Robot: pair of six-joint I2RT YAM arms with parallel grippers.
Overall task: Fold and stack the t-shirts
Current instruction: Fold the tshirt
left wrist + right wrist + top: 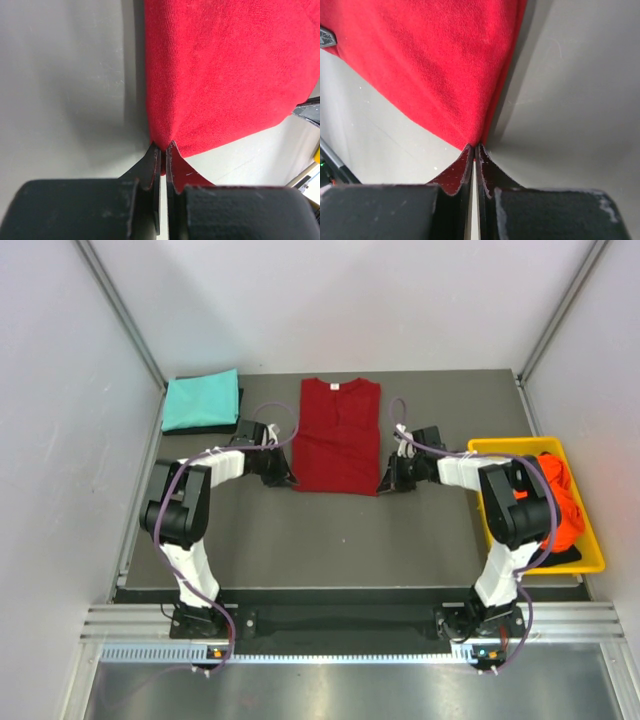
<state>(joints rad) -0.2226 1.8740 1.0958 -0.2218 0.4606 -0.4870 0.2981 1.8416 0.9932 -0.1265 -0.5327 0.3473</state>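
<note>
The dark red t-shirt (pixel 337 435) lies flat in the middle of the worktop (pixel 330 540), sleeves folded in, collar away from the arms. The left pincer (pixel 162 150) is clamped on its near left corner and the right pincer (pixel 474 149) on its near right corner, I'd say to pull the hem away from the collar. The wrist views show the cloth nipped tight. Only the overhead view shows the folded teal t-shirt (pixel 200 400) off its far left and the orange t-shirt (pixel 560 502) in the yellow bin (pixel 592 562) to its right.
</note>
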